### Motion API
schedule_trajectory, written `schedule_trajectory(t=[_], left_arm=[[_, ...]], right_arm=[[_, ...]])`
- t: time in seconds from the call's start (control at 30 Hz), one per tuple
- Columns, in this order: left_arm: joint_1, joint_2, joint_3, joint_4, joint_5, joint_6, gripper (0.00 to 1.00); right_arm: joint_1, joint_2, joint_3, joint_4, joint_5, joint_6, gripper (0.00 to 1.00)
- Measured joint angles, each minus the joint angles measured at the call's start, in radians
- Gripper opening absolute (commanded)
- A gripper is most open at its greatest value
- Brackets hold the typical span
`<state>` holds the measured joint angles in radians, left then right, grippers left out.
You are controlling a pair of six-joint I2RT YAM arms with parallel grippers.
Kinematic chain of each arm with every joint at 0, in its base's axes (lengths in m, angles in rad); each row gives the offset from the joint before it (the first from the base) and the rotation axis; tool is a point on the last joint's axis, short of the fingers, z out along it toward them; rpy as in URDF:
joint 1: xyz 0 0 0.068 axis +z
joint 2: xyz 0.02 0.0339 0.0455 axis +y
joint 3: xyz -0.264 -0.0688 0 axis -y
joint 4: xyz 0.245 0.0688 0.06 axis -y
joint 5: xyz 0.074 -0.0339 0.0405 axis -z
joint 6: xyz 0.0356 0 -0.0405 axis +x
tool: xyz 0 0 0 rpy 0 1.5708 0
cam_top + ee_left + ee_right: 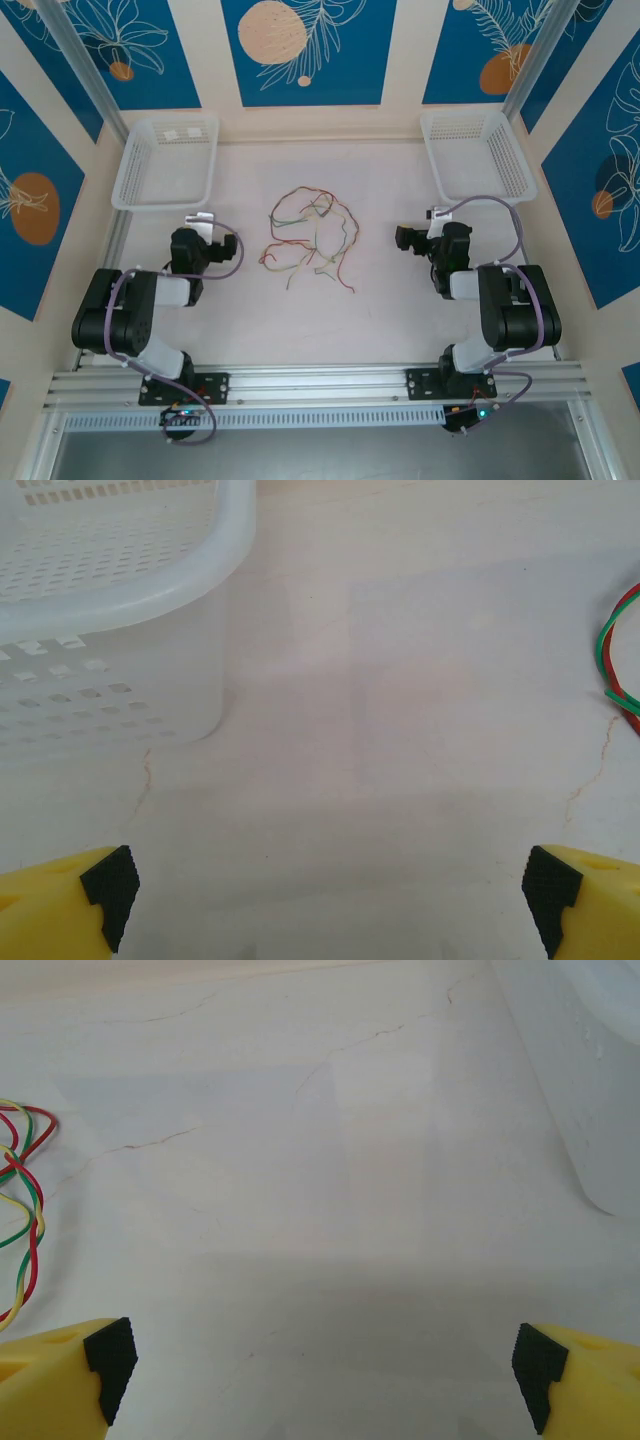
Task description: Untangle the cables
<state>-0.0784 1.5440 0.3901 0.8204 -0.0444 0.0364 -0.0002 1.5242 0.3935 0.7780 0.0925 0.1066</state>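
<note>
The cables (308, 236) lie in one loose tangle of thin red, green, yellow and orange wires at the middle of the table. My left gripper (200, 222) hangs left of the tangle, open and empty, its yellow fingers (60, 905) spread wide over bare table. A red and green loop of the cables (618, 660) reaches into the right edge of the left wrist view. My right gripper (408, 238) sits right of the tangle, also open with nothing between its fingers (580, 1380). Red, green and yellow strands of the cables (22, 1200) cross the left edge of the right wrist view.
A white perforated basket (165, 160) stands at the back left, close ahead of the left gripper (110, 610). A second white basket (478, 152) stands at the back right, its wall (570, 1070) near the right gripper. An aluminium rail runs along the near edge.
</note>
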Motion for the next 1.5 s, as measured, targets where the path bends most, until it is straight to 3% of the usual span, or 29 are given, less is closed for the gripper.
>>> schedule_trajectory(t=[0.93, 1.03, 1.13, 1.17, 1.23, 1.37, 1.5], left_arm=[[0.0, -0.003, 0.002, -0.023, 0.001, 0.0, 1.0], [-0.013, -0.092, 0.058, -0.233, -0.026, -0.013, 0.99], [-0.025, -0.253, 0.238, -0.544, -0.051, -0.109, 0.84], [-0.026, -0.294, 0.29, -0.598, -0.037, -0.147, 0.82], [-0.034, -0.365, 0.412, -0.721, 0.018, -0.22, 0.67], [-0.078, -0.316, 0.589, -0.945, 0.142, -0.315, 0.64], [-0.122, -0.162, 0.629, -1.162, 0.245, -0.348, 0.69]], right_arm=[[-0.006, -0.006, 0.013, -0.027, -0.033, 0.001, 0.99], [0.006, -0.108, 0.093, -0.263, 0.024, 0.039, 0.99], [-0.003, -0.278, 0.227, -0.467, 0.001, 0.15, 0.96], [-0.008, -0.327, 0.258, -0.482, -0.044, 0.176, 0.91], [0.003, -0.39, 0.313, -0.504, -0.124, 0.217, 0.86], [0.2, -0.318, 0.469, -0.652, -0.138, 0.222, 0.79], [0.424, -0.156, 0.581, -0.792, -0.029, 0.188, 0.79]])
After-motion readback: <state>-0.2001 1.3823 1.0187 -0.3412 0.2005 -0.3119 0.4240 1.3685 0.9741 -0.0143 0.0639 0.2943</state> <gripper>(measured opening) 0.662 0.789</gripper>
